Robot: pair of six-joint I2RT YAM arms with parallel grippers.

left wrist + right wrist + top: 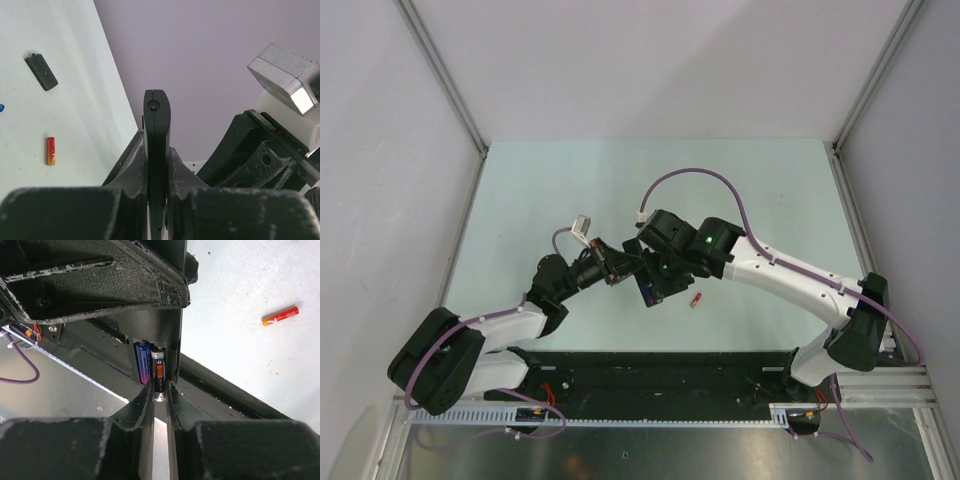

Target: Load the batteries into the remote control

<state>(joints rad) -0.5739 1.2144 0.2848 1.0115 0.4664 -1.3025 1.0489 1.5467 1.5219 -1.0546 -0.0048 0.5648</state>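
Left end effector clamps remote; right end effector pinches second battery in, three o'clock of the seated blue battery.

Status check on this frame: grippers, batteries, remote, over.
Left gripper clamped on remote. Right gripper pinching black battery, partly in remote beside blue battery. Red-orange battery loose on table. Nothing seen blocking.

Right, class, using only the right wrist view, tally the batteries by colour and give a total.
Blue battery: 1
Black battery, orange band: 1
Red-orange battery: 1
Total: 3
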